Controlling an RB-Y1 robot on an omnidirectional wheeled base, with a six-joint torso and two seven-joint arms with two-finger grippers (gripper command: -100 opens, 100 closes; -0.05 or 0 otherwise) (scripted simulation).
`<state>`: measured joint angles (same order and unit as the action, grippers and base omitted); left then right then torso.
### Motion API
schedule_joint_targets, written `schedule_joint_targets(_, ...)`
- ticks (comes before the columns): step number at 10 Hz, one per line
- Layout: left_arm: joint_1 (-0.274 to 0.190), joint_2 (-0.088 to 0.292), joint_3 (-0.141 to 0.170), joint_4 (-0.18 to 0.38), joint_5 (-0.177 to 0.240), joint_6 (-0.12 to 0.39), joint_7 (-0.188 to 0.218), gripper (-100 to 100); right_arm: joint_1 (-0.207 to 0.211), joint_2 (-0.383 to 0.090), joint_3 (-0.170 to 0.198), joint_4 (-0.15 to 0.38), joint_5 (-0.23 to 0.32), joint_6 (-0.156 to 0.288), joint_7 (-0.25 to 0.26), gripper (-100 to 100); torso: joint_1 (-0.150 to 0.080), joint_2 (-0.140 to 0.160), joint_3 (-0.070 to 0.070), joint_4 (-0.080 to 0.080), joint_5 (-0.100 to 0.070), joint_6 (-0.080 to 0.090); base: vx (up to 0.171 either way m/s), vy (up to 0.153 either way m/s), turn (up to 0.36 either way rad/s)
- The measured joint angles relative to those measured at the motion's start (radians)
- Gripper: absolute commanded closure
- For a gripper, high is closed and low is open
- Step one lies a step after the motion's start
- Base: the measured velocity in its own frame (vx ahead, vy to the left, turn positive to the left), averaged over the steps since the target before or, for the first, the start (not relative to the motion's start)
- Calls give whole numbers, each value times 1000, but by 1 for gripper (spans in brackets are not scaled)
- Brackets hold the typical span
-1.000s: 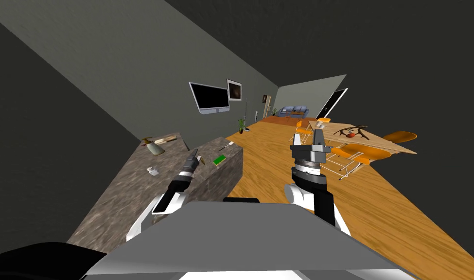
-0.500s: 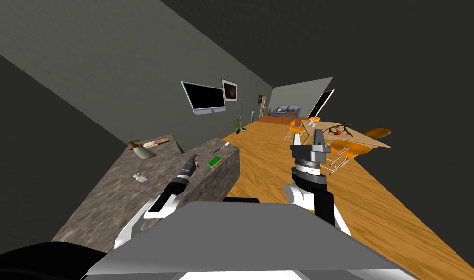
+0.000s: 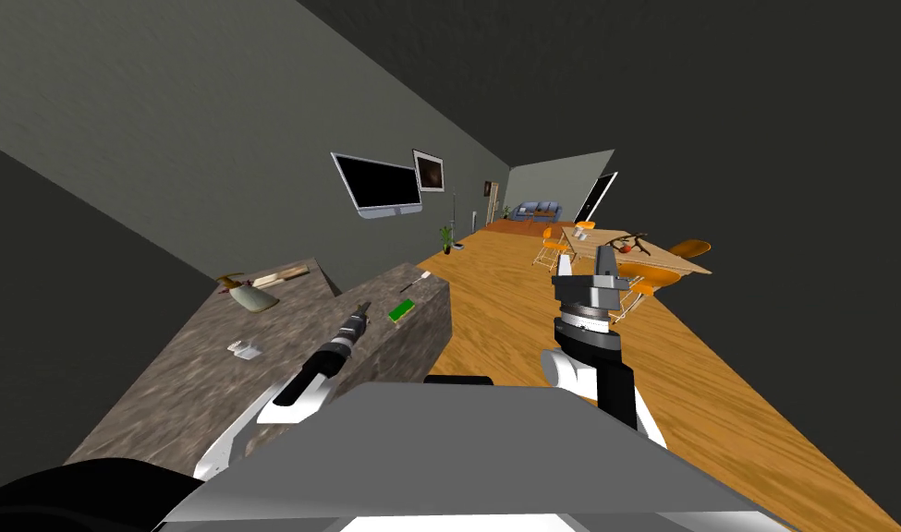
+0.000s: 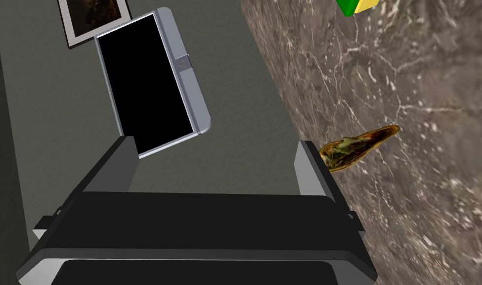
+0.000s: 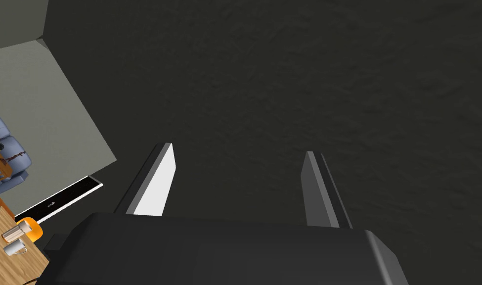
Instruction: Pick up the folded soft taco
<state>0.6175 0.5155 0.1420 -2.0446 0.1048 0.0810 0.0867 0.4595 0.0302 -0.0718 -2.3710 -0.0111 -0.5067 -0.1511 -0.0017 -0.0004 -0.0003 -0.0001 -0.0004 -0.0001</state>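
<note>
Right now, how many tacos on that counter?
1. The folded taco lies on the brown marbled counter, just outside one finger of the open left gripper. Others may be hidden.

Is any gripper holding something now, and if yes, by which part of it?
Nothing is held. The left gripper is open; the taco lies on the counter just outside one of its fingers. The right gripper is open too.

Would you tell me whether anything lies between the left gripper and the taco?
Nothing visible does. The taco lies on the counter just beside one finger of the open left gripper, outside its gap; the green block sits farther along.
</note>
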Motion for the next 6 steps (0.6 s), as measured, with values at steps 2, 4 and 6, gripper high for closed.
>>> schedule_joint_targets(2,10,44,10,27,21,44,-2,-100,0,0,0,0,0,0,0,0,0,0,0,0,0,0,20,-26,-83)
schedule_joint_targets(4,30,73,19,29,34,89,-5,-100,0,0,0,0,0,0,0,0,0,0,0,0,0,0,14,-25,-69)
schedule_joint_targets(6,39,106,26,51,47,125,-9,-100,0,0,0,0,0,0,0,0,0,0,0,0,0,0,17,-23,-77)
